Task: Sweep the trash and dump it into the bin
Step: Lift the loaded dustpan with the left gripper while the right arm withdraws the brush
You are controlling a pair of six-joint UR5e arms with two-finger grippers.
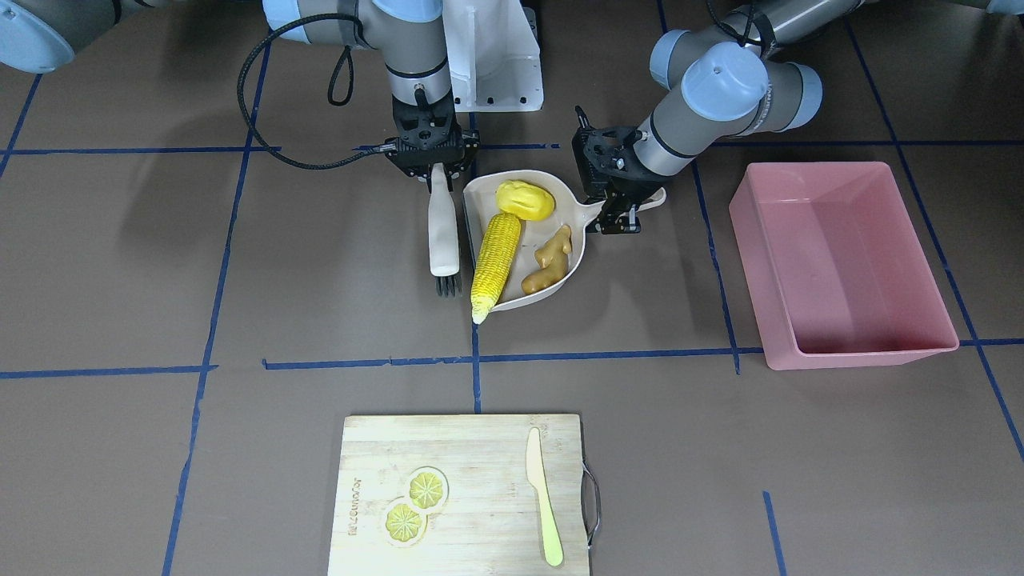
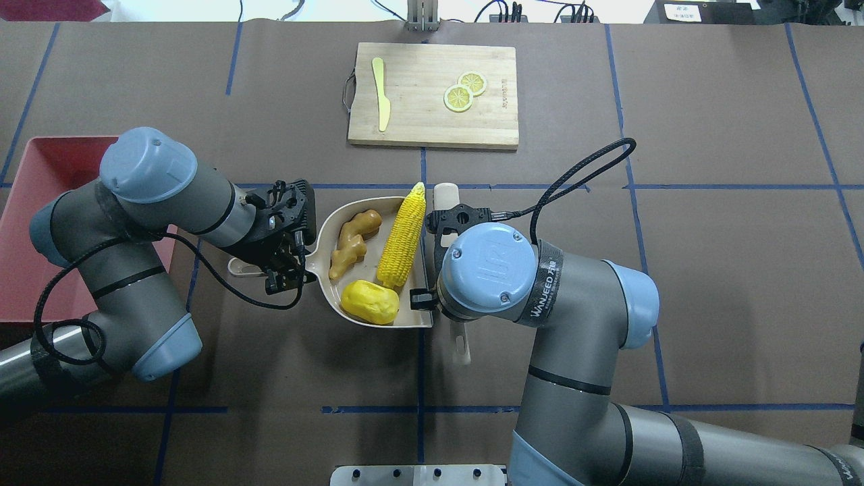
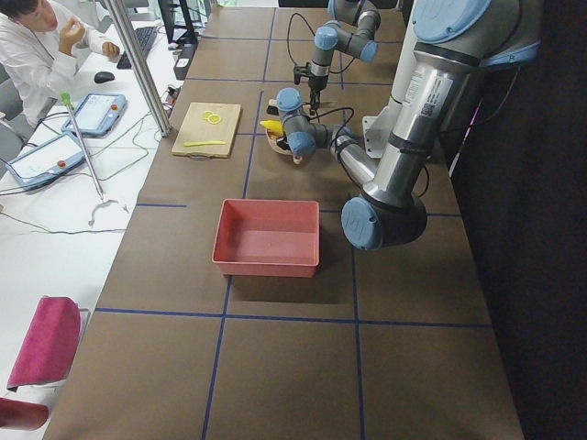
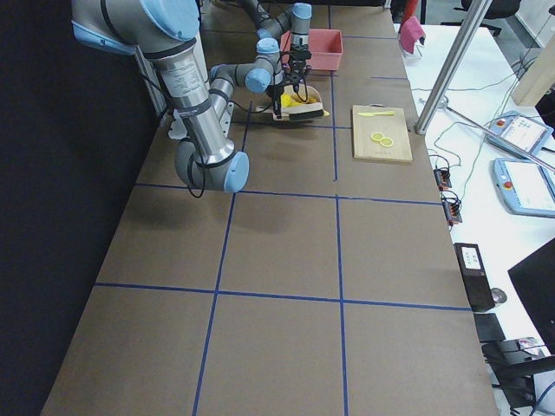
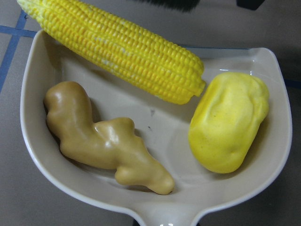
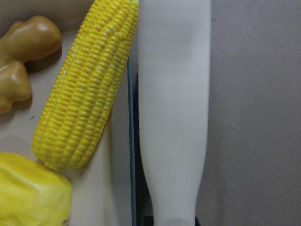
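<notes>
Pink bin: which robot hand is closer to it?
Left. The left gripper holds the dustpan handle, on the side toward the bin. The right gripper holds the brush beyond the dustpan, farther away.

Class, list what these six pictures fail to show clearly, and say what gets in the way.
- Overhead: the bin is mostly behind the left arm and cut by the edge.
- Overhead: the brush is largely under the right arm.
- Side views: the trash in the dustpan is too small to tell apart.
</notes>
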